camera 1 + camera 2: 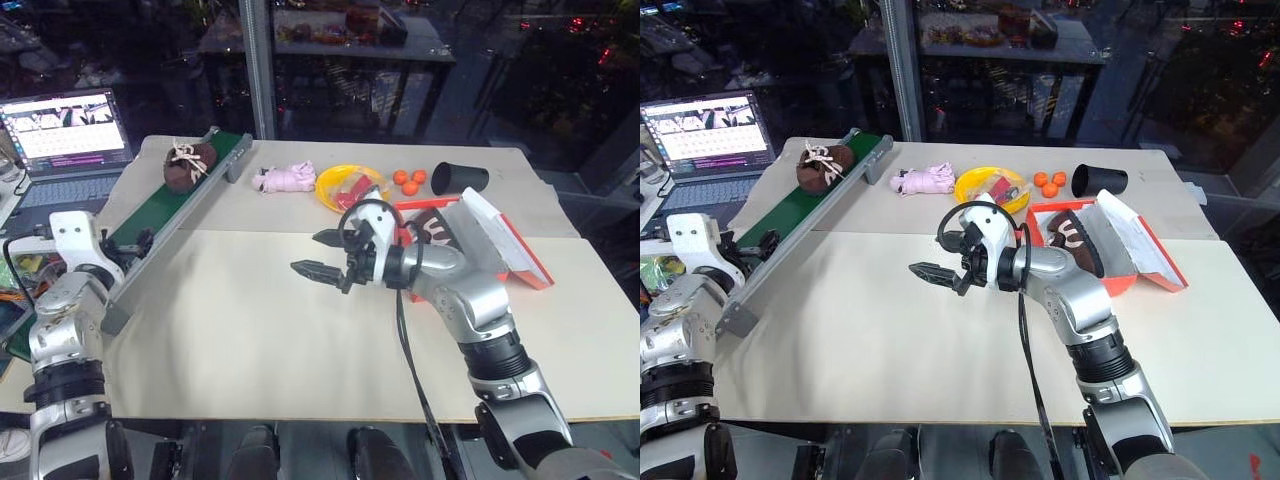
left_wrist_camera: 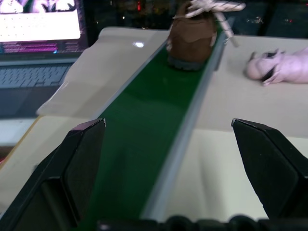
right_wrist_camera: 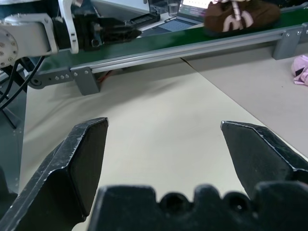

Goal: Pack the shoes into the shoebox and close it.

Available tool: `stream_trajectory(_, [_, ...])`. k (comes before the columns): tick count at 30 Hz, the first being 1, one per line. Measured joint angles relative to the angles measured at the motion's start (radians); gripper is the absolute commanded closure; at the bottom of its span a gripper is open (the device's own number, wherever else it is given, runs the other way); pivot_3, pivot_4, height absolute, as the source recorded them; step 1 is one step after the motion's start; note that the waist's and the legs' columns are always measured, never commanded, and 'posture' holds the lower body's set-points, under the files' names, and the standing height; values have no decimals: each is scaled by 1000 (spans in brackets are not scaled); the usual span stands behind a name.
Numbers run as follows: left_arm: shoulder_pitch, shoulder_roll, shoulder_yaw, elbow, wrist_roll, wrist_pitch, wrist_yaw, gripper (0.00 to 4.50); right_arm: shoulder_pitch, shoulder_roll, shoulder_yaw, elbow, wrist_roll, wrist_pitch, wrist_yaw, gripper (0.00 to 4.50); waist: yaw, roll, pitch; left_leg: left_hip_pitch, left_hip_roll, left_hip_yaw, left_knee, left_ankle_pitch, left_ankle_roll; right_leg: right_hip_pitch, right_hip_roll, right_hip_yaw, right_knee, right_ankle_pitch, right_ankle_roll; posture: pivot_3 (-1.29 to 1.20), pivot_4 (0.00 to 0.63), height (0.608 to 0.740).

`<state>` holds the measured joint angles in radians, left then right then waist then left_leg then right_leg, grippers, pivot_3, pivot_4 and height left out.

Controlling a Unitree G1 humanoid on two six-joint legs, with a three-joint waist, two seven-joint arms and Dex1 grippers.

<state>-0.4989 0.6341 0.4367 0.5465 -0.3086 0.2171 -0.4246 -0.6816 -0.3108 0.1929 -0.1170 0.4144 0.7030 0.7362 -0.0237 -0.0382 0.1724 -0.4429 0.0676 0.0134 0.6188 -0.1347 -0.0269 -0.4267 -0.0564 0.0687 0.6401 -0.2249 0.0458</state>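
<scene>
I see a matt cream counter (image 1: 260,330), smooth and paper-like. The long conveyor's green belt (image 2: 144,125) looks dull and felt-like between brushed grey metal rails (image 3: 183,50). The dark brown shoe (image 2: 191,36) on it looks like napped suede with woven cream laces. The red-orange cardboard shoebox (image 1: 1140,250) is matt. Both black plastic pincers (image 1: 940,258) look faintly satin; the arm shells are glossy silver.

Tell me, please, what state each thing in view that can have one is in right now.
shoebox: lid open, on the table.
shoe in the box: already packed inside.
shoe on the conveyor: resting at the far end of the green belt, not yet packed.
left gripper: open, empty, lined up along the belt.
right gripper: open, empty, above the table.
laptop: open, screen lit.
black cup: lying on its side.
</scene>
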Motion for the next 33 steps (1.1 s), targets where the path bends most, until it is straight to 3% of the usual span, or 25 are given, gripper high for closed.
stream_trajectory(13, [-191, 66, -46, 414, 55, -238, -118, 0, 0, -10, -2, -1, -10, 0, -9, 44, 9, -1, 0, 0, 0, 1, 0, 0, 0, -1, 0, 0, 0, 0, 0, 0, 150, 740])
stream_trajectory(22, [-248, 88, -66, 547, 97, -276, -105, 0, 0, -32, -8, -13, -9, 6, -18, 44, 7, -1, 0, 0, 0, 1, 0, 0, 0, -1, 0, 0, 1, 0, 0, 0, 150, 740])
stream_trajectory(25, [-251, 94, -66, 582, 106, -276, -100, 663, 0, -41, -10, -14, -9, 8, -20, 0, 8, -1, 0, 0, 0, 1, 0, 0, 0, -1, 0, 0, 1, 0, 0, 0, 150, 740])
stream_trajectory(29, [-258, 96, -59, 602, 103, -273, -111, 2001, 0, -52, -15, -24, -9, 23, -27, 0, 10, -1, 0, 0, 0, 1, 0, 0, 0, -1, 0, 0, 2, 0, 0, 0, 150, 740])
stream_trajectory(33, [-277, 79, -50, 605, 87, -265, -122, 2299, 0, -57, -21, -37, -7, 37, -41, 0, 18, -1, 0, -1, 0, 1, 0, 0, 0, -1, -1, 0, 1, -1, 0, 0, 150, 740])
